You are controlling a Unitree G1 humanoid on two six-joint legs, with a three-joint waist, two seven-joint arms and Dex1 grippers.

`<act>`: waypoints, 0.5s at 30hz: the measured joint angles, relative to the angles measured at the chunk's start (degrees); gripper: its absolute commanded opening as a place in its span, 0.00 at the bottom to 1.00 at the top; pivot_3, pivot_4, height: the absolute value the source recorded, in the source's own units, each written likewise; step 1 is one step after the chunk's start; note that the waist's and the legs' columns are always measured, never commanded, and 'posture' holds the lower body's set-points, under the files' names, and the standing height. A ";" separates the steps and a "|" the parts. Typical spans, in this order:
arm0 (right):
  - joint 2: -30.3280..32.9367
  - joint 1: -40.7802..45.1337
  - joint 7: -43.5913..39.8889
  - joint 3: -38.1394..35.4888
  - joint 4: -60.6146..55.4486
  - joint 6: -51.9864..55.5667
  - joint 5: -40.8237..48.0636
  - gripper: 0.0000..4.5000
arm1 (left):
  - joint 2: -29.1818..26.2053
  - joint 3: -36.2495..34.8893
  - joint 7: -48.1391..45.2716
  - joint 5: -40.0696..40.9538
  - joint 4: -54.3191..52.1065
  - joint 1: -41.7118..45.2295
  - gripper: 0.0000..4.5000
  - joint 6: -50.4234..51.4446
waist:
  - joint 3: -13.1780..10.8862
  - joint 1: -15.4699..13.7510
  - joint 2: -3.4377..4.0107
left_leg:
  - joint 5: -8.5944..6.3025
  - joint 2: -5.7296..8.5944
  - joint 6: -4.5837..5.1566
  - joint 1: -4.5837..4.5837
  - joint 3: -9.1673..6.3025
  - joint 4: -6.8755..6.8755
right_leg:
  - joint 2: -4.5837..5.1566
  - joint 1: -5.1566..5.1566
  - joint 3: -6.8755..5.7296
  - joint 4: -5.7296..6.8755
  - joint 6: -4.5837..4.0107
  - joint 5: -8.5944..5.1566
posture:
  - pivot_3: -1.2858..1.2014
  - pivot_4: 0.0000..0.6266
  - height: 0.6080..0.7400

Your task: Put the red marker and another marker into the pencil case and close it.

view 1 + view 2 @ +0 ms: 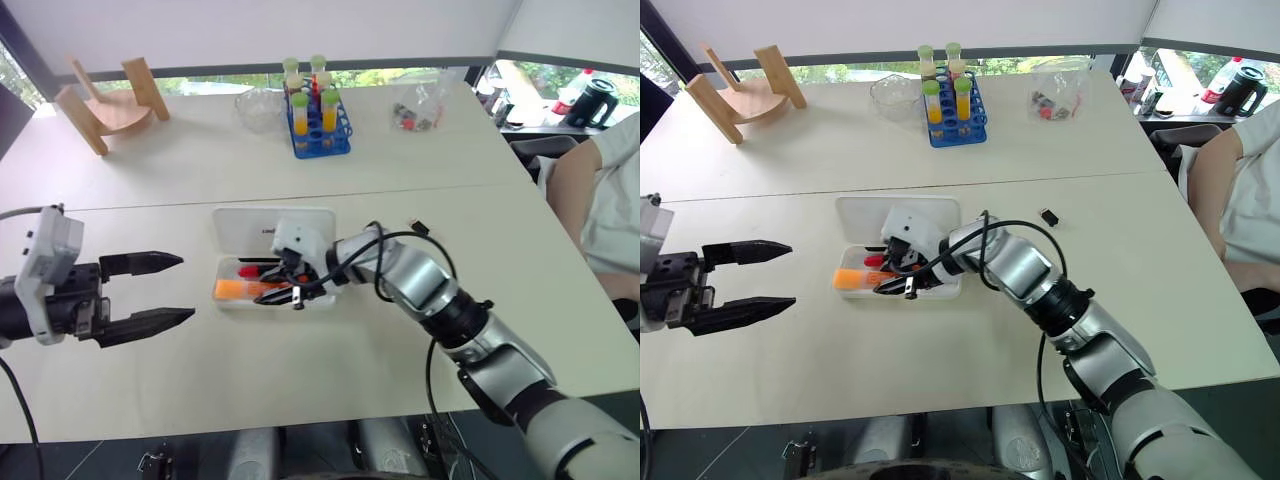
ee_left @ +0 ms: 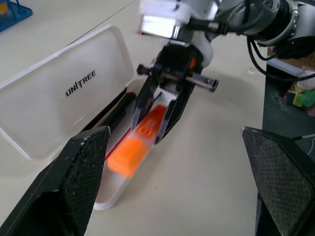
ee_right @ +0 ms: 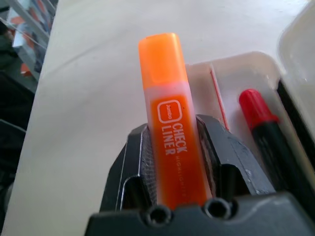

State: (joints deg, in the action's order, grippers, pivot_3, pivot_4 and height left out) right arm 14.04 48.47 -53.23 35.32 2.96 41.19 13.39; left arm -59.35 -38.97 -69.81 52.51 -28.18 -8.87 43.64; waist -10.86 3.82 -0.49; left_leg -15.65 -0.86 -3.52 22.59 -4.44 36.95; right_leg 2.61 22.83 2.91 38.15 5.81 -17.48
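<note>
— The right pincer (image 1: 290,292) was clenched on the orange highlighter (image 1: 243,289), wasn't it?

— Yes. Its two black fingers (image 3: 224,152) pressed the stubby orange body from both sides, with the lighter cap end sticking out past the tips. It held the highlighter low over the open tray of the pencil case (image 1: 228,300), lying roughly along the tray's length. Whether the highlighter already touched the tray floor I could not tell.

— And the red marker?

— The red marker (image 3: 263,130) lay inside the pencil case, on the side of the highlighter nearer the lid, beside something long and black against the hinge wall. Red tip, dark body, flat in the tray.

— The lid?

— Swung fully back and lying on the tabletop (image 1: 150,370) behind the tray, its inner face up, with small dark lettering on it.

— What about the other arm?

— The left pincer (image 1: 160,292) hung released, its fingers spread wide and holding nothing. It stood well apart from the pencil case, out to the case's left, pointing toward it.

— Anything else near the pencil case?

— Beyond it, farther back on the tabletop, stood a blue rack of tubes (image 1: 318,125) with green caps, a clear glass bowl (image 1: 258,108) beside that, and a wooden stand (image 1: 105,100) off toward the far left corner. A small clear bag (image 1: 415,112) lay to the rack's right. A small dark object (image 1: 1048,216) rested on the tabletop to the right of the case. A person's arm (image 1: 575,195) showed at the tabletop's right edge.
</note>
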 measured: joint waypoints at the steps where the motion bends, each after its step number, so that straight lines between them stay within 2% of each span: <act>1: -0.60 0.07 0.06 0.28 1.29 -0.80 -1.00 0.18 | 0.01 -0.37 0.07 0.17 -0.53 -0.45 0.98 0.10 | 0.00 -0.04 0.00 | 0.00 0.01 0.00 0.00 -0.01 0.00 | 0.01 0.00 0.00 0.00 0.00 0.00 | 0.52 0.24 1.00; 10: -2.95 0.08 -0.04 0.50 7.45 -4.90 -6.03 0.18 | 0.50 -1.30 1.79 1.08 -1.66 -1.52 0.98 0.74 | 0.00 0.11 0.00 | 0.01 0.02 -0.02 -0.03 -0.01 -0.01 | -0.03 -0.01 -0.01 0.02 0.00 0.00 | 0.52 0.24 1.00; 12: -2.97 0.08 -0.34 0.41 7.74 -5.20 -6.50 0.42 | 0.99 -1.30 2.42 1.28 -1.65 -1.43 0.98 0.72 | 0.00 0.09 0.00 | 0.01 0.02 -0.02 -0.03 -0.01 -0.01 | -0.03 -0.01 -0.01 0.02 0.00 0.00 | 0.52 0.24 1.00; 14: -3.06 0.08 -0.89 0.29 7.73 -5.28 -6.51 0.61 | 1.01 -1.30 2.74 1.30 -1.65 -1.31 0.98 0.64 | 0.00 0.09 0.00 | 0.01 0.02 -0.02 -0.03 -0.01 -0.01 | -0.03 -0.01 -0.01 0.03 0.00 0.00 | 0.52 0.24 1.00; 15: -3.14 0.08 -1.05 0.27 7.74 -5.24 -6.53 0.75 | 1.01 -1.30 2.84 1.31 -1.65 -1.17 0.98 0.58 | 0.00 0.09 0.00 | 0.01 0.02 -0.02 -0.03 -0.02 -0.01 | -0.03 -0.01 -0.01 0.03 0.00 0.01 | 0.52 0.24 1.00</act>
State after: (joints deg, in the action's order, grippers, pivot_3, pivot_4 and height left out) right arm 10.89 48.55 -54.27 35.60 10.70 35.95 6.87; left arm -58.34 -40.27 -66.97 53.82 -29.82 -10.04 44.22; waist -10.85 3.91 -0.50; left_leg -15.63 -0.84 -3.54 22.55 -4.45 36.94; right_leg 2.58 22.82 2.90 38.18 5.80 -17.47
